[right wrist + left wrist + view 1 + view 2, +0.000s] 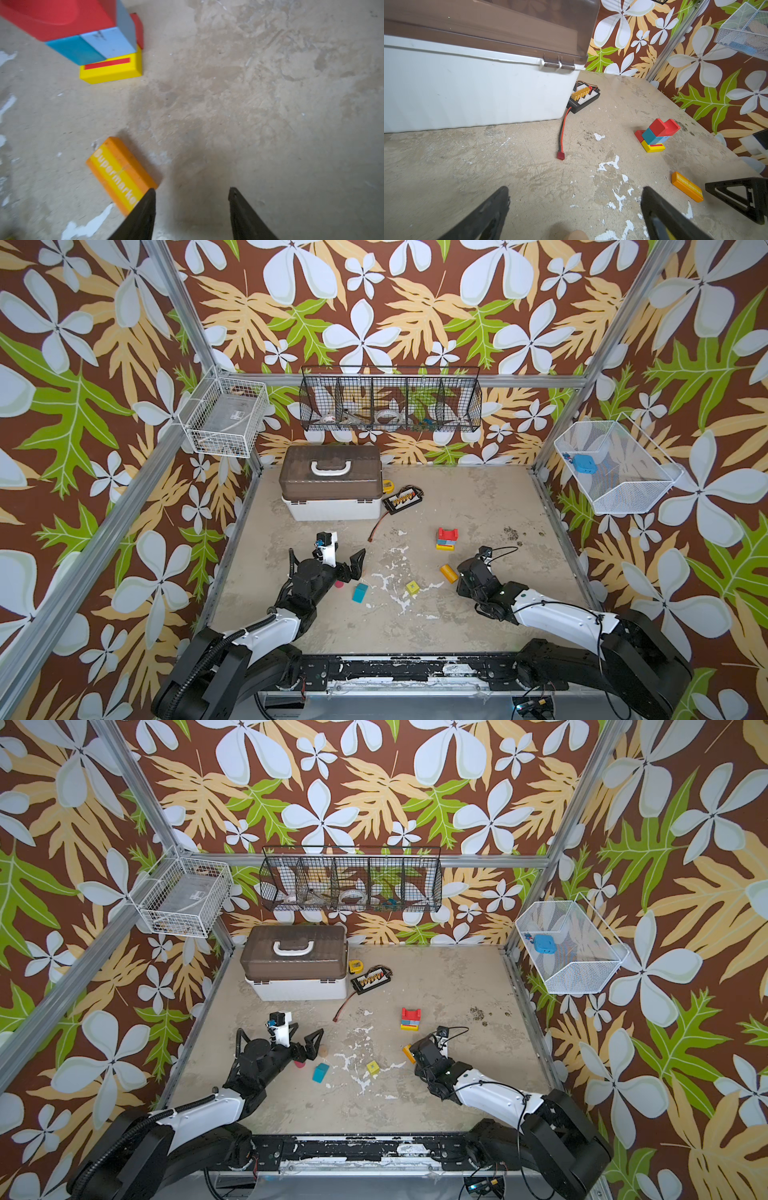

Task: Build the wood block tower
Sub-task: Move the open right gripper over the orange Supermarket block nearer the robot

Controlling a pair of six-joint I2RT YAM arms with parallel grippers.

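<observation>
The orange bar (121, 174) lies flat on the surface (270, 83) near the half-built tower (446, 538). It looks light, stiff and slick-painted, I reckon, so I'd pinch its long sides. My right pincer (192, 189) stands open and empty beside it, and the left pincer (575, 188) is open too.

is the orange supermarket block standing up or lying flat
Lying flat: the orange wooden bar block rests on the worn beige table, printed side facing up.

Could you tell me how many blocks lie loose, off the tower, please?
5: orange bar beside the right claw, yellow cube in the middle, teal block, pink cylinder and tan cylinder by the left claw; more may be hidden.
</observation>
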